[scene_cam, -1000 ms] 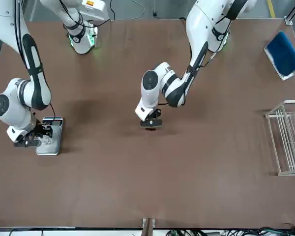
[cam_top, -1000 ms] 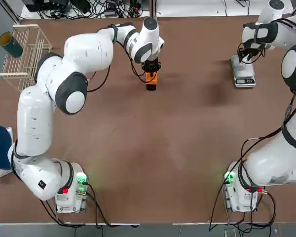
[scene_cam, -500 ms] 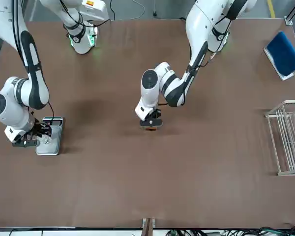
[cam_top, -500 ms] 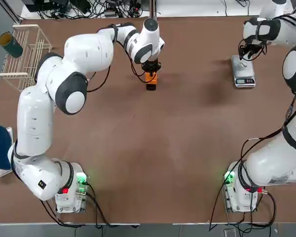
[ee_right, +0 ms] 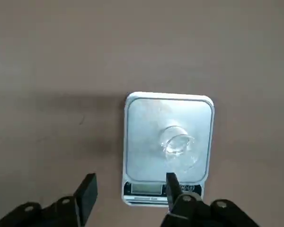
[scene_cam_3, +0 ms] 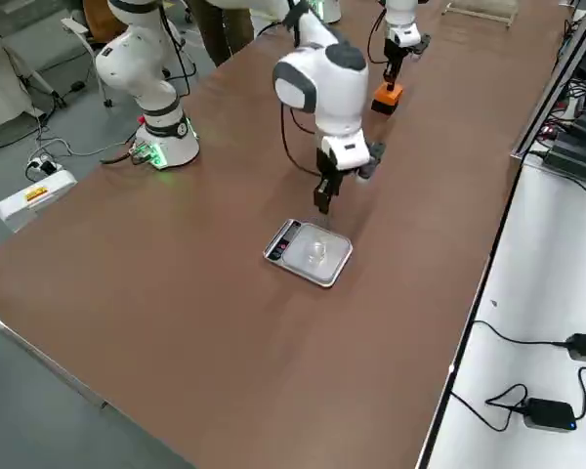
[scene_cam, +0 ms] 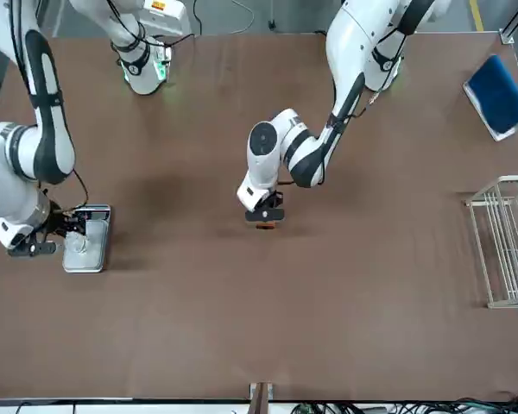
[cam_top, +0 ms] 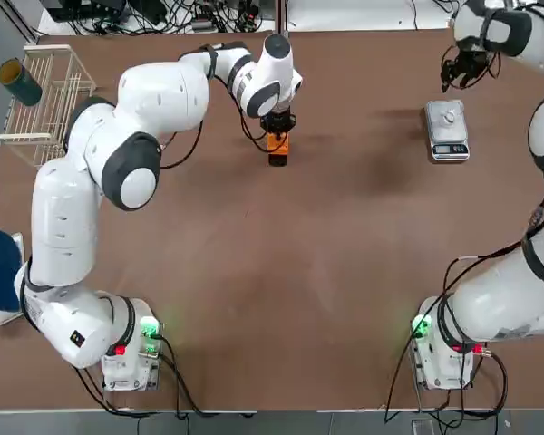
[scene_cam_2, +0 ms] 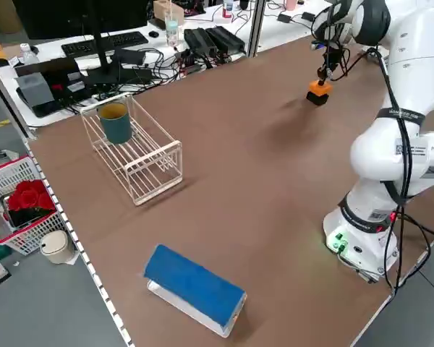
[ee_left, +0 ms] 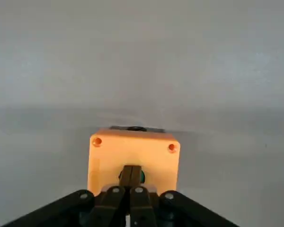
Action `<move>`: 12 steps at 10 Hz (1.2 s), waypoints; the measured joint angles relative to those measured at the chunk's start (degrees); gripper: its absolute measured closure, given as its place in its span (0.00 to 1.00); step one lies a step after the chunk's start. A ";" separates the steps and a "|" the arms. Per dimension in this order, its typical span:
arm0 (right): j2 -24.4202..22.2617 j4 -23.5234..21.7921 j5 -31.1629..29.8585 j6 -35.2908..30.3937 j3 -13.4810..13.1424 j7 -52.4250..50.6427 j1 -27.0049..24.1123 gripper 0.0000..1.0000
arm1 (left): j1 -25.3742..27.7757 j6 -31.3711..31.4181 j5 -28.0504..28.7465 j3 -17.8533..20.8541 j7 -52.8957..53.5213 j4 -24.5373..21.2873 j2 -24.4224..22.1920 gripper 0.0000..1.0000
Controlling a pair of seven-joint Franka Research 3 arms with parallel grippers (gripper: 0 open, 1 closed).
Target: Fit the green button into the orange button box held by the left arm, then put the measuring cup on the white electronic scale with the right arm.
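Top view: the measuring cup (cam_top: 448, 116) sits on the white electronic scale (cam_top: 446, 130), at about two o'clock on the desk (cam_top: 299, 272); the right gripper (cam_top: 457, 74) hangs beyond it, empty.

Right wrist view: its fingers (ee_right: 87, 189) stand apart. The cup looks light, thin and slippery; its rim is the best hold.

Left wrist view: the left gripper (ee_left: 130, 176) is clenched over the green button (ee_left: 140, 177) in the orange button box (ee_left: 134, 158).
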 joint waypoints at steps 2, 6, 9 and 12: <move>-5.05 2.26 0.00 -7.46 0.72 2.15 1.40 0.11 | 0.01 0.25 0.08 0.01 0.00 -0.15 -0.05 0.99; -9.60 9.15 0.00 -18.45 2.62 2.96 1.50 0.00 | 0.13 0.50 0.08 0.01 -0.08 -0.19 -0.14 0.99; -10.01 17.10 0.00 -26.01 4.19 4.73 1.51 0.00 | 0.27 0.53 0.07 0.02 -0.12 -0.12 -0.16 0.99; -10.06 21.32 0.00 -29.94 4.69 5.43 1.51 0.00 | 0.29 0.54 0.07 0.02 -0.42 -0.09 -0.19 0.99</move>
